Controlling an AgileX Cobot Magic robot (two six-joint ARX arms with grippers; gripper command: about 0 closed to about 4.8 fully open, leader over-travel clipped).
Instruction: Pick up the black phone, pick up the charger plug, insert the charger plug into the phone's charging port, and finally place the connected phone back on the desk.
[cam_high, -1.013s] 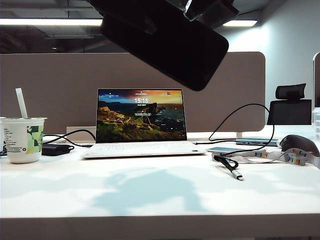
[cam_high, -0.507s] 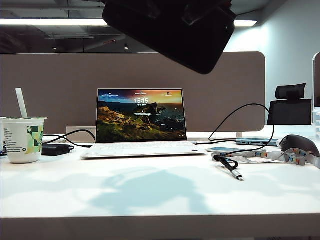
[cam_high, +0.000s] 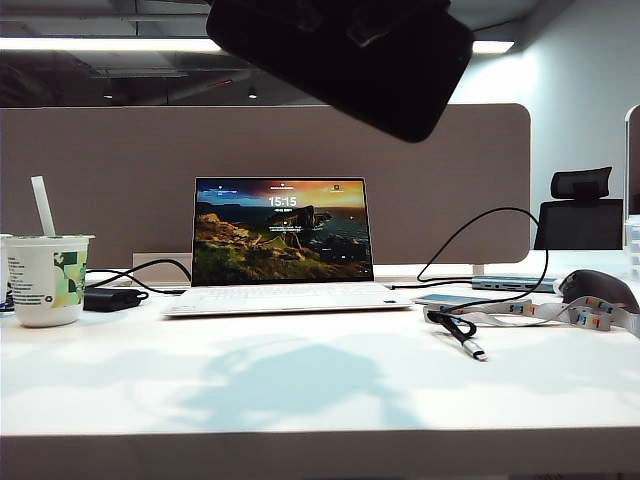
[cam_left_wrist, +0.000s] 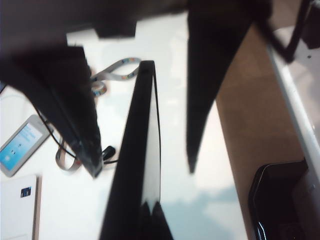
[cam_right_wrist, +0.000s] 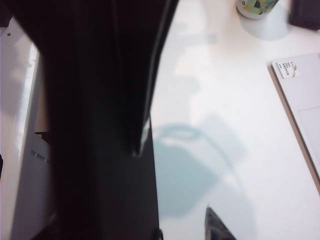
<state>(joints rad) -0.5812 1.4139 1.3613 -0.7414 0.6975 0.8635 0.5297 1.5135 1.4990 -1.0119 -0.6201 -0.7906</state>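
Two grippers are working high above the desk (cam_high: 300, 395), and both are crowding the black phone (cam_high: 345, 55), which is hanging tilted in the air near the top of the exterior view, well clear of the tabletop. The left gripper (cam_left_wrist: 142, 125) is sitting closed on the phone's thin edge, holding it up so the port end can be reached. The right gripper (cam_right_wrist: 125, 150) is pressing in beside the same dark slab, but its view is so blurred and black that whether its jaws are clamping the phone or standing open cannot be told; probably it is re-gripping the phone.

The charger plug (cam_high: 473, 349) is lying untouched on the desk toward the right end, its black cable looping back past a lanyard (cam_high: 560, 312) and a pale slab (cam_high: 455, 299). So the plug pickup is not yet done. A laptop (cam_high: 283, 240) toward the back edge is showing "15:15" on its lock screen. A printed cup (cam_high: 46, 278) is standing near the left end; its label is unreadable.
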